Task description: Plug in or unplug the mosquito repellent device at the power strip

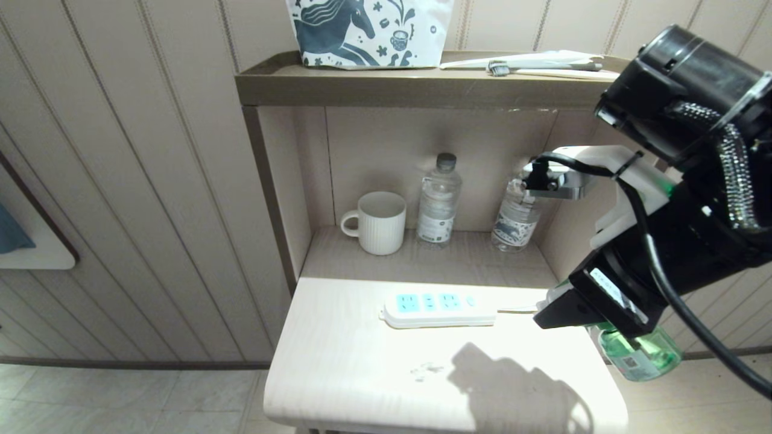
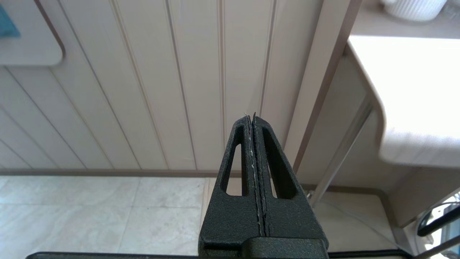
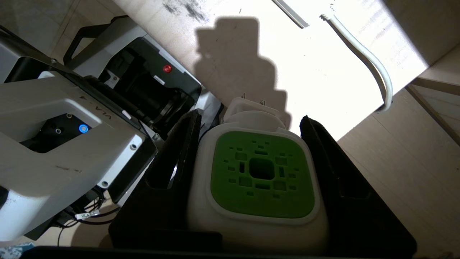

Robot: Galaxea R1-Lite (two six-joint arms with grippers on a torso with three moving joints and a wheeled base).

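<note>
Over at the right edge of the pale wood-grain desk [image 1: 338, 374], the right tool [image 1: 570, 310] has the mosquito repellent device [image 3: 258, 180] clamped between its two black fingers [image 3: 172, 158], so it's roughly half open and pressed against both sides of the white head. From the wrist camera you can see the square green vented face of the device and its two little metal prongs poking out toward the desk. In the head view the translucent green liquid bottle [image 1: 642, 355] hangs below the tool, just off the desk's right edge. So the device is up in the air, not plugged into anything.

The flat white power strip [image 1: 437, 307] with three light-blue socket faces lies near the back of the desk, well apart from the device, all sockets free. Its white cord [image 3: 370, 61] runs off toward the right side and drops over the edge.

Behind the desk there's a recessed shelf with a ribbed white mug [image 1: 377, 222] and two clear plastic water bottles [image 1: 439, 202], one partly hidden by the arm. On the top ledge sits a white bag with a blue horse print [image 1: 371, 30], plus a toothbrush [image 1: 543, 65].

The left tool [image 2: 251, 118] is parked low beside the desk, fingers pressed fully together with nothing in them, facing the panelled wall.
</note>
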